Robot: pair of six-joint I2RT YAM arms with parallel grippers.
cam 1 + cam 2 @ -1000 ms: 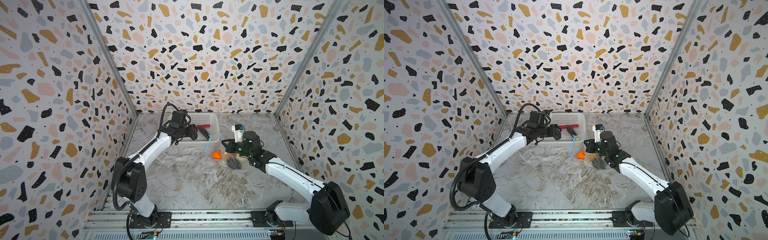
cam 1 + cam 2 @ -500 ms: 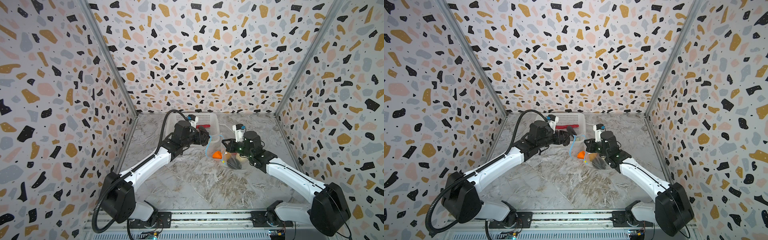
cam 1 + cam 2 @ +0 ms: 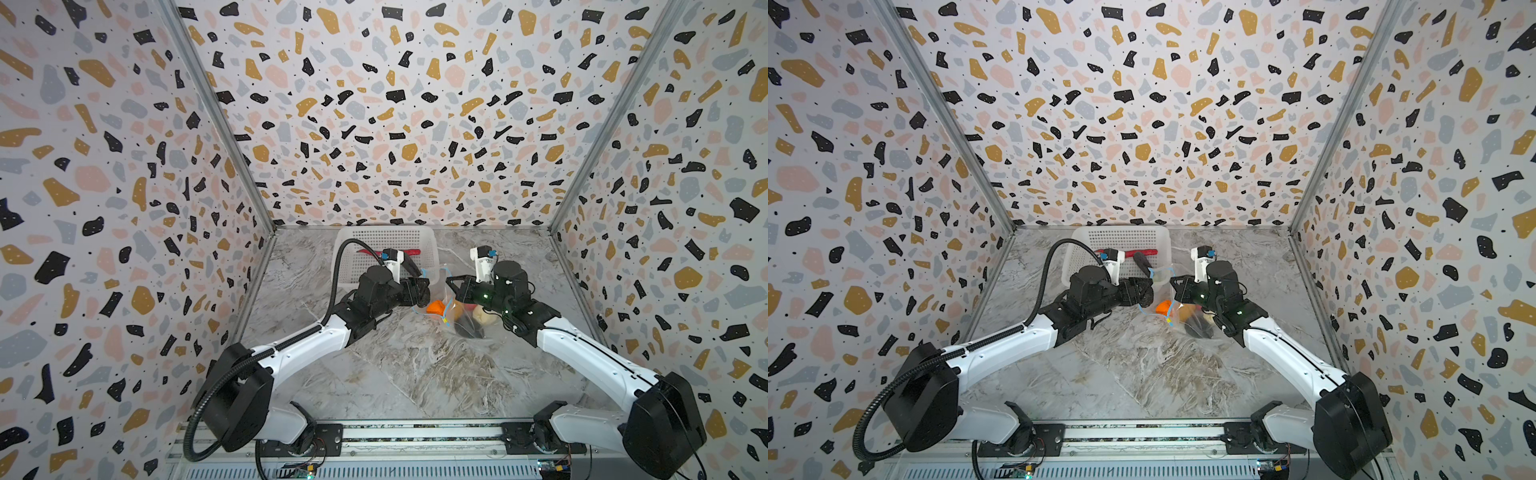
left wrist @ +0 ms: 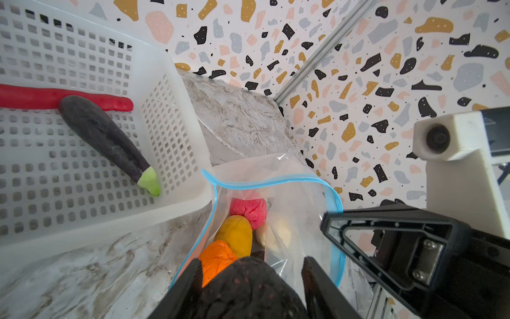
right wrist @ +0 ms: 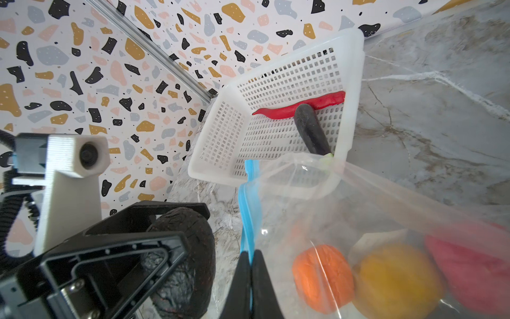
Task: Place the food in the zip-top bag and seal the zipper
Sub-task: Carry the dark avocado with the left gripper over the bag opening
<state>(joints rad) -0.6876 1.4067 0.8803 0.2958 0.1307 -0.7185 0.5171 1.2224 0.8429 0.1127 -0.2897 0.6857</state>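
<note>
black oval (image 4: 248, 290), flecked red, in the jaws of my left gripper (image 4: 251, 265). past them, clear bag (image 4: 298, 221), light blue zipper (image 4: 276, 181): orange (image 4: 216, 258), yellow potato (image 4: 234, 234), pink-red ball (image 4: 249, 211). white basket (image 4: 176, 110) beside: red chili (image 4: 33, 96), dark eggplant (image 4: 105, 138), green tip.

Basket (image 3: 386, 239): sat at rear of tabletop (image 3: 415, 365); chili (image 4: 41, 96) and eggplant (image 4: 102, 138) lay inside, touching.
Zip-top bag (image 4: 298, 198): lay just right of basket; orange (image 4: 215, 256), potato (image 4: 234, 234), ball (image 4: 249, 211) and lump (image 4: 276, 234) were inside.
Avocado (image 4: 248, 287): sat between left gripper (image 4: 249, 272) fingers (image 4: 190, 279), at bag mouth.
Zipper (image 5: 248, 207): was pinched in right gripper (image 5: 251, 256).
</note>
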